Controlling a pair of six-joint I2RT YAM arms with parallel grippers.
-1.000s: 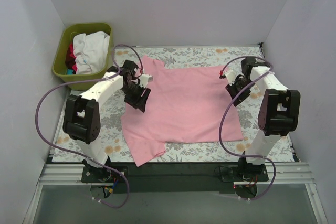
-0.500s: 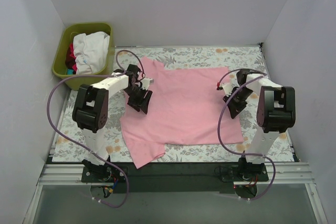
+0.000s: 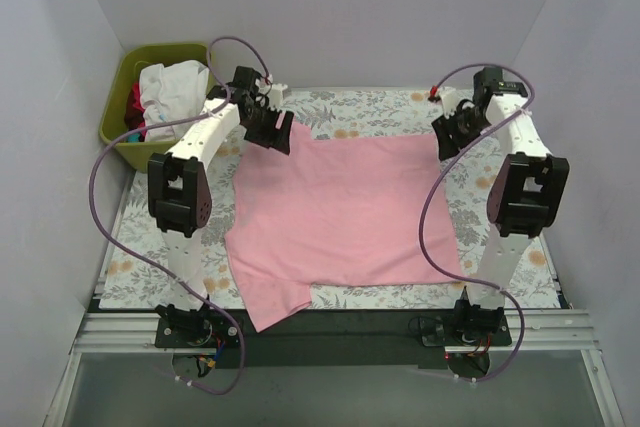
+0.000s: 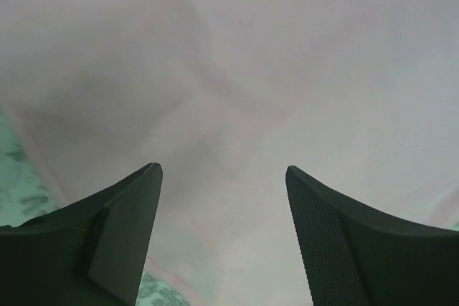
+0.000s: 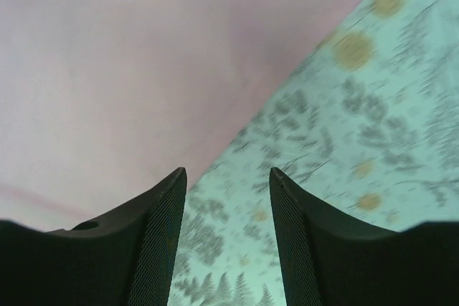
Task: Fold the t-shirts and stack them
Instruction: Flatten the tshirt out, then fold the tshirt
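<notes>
Left hand (image 4: 222, 168) and right hand (image 5: 228, 171) hang part open, empty. I'd pinch the shirt (image 3: 340, 217) at eleven and one o'clock evenly, seemingly both layers.

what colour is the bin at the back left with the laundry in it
Olive green bin, holding white and red clothes; it shows best in the top external view.

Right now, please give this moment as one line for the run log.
stage: pink t-shirt spread flat, unfolded | left hand: open, over far-left edge | right hand: open, over far-right corner
</notes>
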